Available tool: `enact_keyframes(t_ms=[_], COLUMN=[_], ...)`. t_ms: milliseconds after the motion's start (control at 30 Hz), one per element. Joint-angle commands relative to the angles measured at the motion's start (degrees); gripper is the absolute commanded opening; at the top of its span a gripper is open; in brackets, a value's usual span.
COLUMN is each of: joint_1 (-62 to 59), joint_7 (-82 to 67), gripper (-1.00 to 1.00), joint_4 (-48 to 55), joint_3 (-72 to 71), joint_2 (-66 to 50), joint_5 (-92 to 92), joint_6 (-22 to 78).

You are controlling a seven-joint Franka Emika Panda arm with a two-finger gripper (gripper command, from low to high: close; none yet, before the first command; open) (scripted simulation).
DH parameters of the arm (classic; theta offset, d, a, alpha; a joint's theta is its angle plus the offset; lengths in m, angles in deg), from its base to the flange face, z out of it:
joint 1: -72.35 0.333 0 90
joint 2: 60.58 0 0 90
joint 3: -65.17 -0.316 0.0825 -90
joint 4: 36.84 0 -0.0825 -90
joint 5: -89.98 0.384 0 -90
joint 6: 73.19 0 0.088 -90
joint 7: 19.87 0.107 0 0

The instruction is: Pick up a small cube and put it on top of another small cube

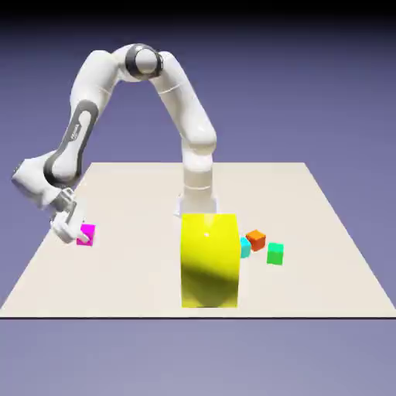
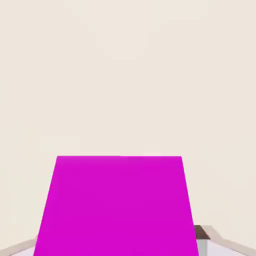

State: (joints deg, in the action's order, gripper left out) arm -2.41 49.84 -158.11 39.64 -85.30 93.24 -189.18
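The small magenta cube (image 1: 87, 233) is at the exterior view's left, low over the table, near its left edge. My gripper (image 1: 78, 230) reaches down to it from the left and is shut on it. In the hand view the magenta cube (image 2: 117, 207) fills the lower middle. A grey fingertip (image 2: 202, 235) presses against its right side, and the left tip only just shows at the bottom corner. I cannot tell whether the cube rests on the table or hangs just above it.
A tall yellow block (image 1: 209, 259) stands at the table's middle front. To its right lie a small orange cube (image 1: 255, 239), a small green cube (image 1: 275, 253), and a cyan cube (image 1: 245, 247) half hidden by the block. The beige table (image 1: 317, 271) ends near the gripper's left.
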Motion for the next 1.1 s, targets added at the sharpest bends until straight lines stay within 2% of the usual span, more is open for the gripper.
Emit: enact_keyframes(t_ms=[0, 667, 900, 1067], joint_1=[2.1, 43.6, 58.1, 62.1], joint_7=[0.1, 0.2, 2.6, 4.1], gripper=[-1.00, -1.00, -1.00, -1.00], joint_4=[0.1, 0.9, -5.0, -7.6], joint_3=[-0.3, -6.2, -11.5, -13.2], joint_2=[0.7, 14.3, 15.6, 11.5], joint_5=[-1.5, -28.6, -31.9, -19.4], joint_6=[-0.7, -15.4, -18.2, -11.1])
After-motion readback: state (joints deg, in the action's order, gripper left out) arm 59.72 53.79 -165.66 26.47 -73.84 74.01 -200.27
